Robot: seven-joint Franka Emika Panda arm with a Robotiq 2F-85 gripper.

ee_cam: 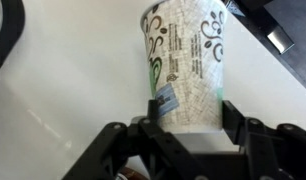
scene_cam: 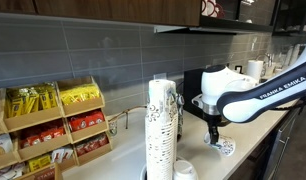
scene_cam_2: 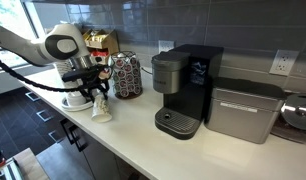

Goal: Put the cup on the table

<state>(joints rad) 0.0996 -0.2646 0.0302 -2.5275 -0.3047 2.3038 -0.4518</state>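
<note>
Grey tile wall (scene_cam: 103,50) runs behind the pale surface (scene_cam_2: 133,130) in both exterior views, with dark wood cabinets (scene_cam: 93,8) hung above it. A white outlet (scene_cam_2: 282,63) sits in the tile. Daylight comes through a window (scene_cam_2: 13,15) at one end. Dark lower cabinets (scene_cam_2: 83,150) stand under the surface, above a dark floor (scene_cam_2: 18,130). A wooden snack rack (scene_cam: 53,125) and a black coffee machine (scene_cam_2: 183,90) stand against the wall.
</note>
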